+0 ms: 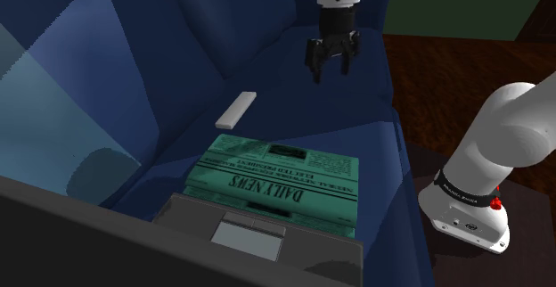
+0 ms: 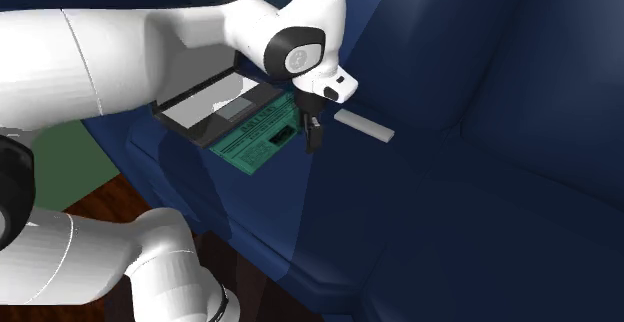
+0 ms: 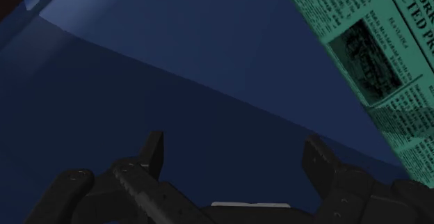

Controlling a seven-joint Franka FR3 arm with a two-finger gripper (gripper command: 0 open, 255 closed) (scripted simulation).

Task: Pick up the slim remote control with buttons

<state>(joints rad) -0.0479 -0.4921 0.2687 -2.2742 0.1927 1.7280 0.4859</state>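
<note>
"Blue sofa (image 1: 294, 107) takes up most of what we see, seat and backrest alike."

"Agreed. Next in size we have the white arm (image 1: 499, 143), coming up from the shoulder view's lower right and reaching out over the seat."

"Then the grey laptop (image 1: 192, 216), lying at the seat's near edge in that view with its touchpad facing up."

"And just beyond it we find the green newspaper (image 1: 276, 183), flat on the seat and touching the laptop, with DAILY NEWS printed across the page."

"How do we read the tool (image 1: 331, 73)?"

"It hangs above the seat, pointing down. Its two black fingers (image 3: 151, 153) stand wide apart, and between them in the wrist view we see nothing but sofa, with a corner of the newspaper off to one side."

"And the remote (image 1: 236, 110)?"

"We see a slim, pale grey bar lying flat on the seat, between the newspaper and the foot of the backrest. Its buttons are too small for us to make out."

"How near is the tool to it?"

"Apart from it. The tool is to the shoulder view's right of the remote and not touching it. In the second exterior view it hangs between the newspaper and the remote."
</note>
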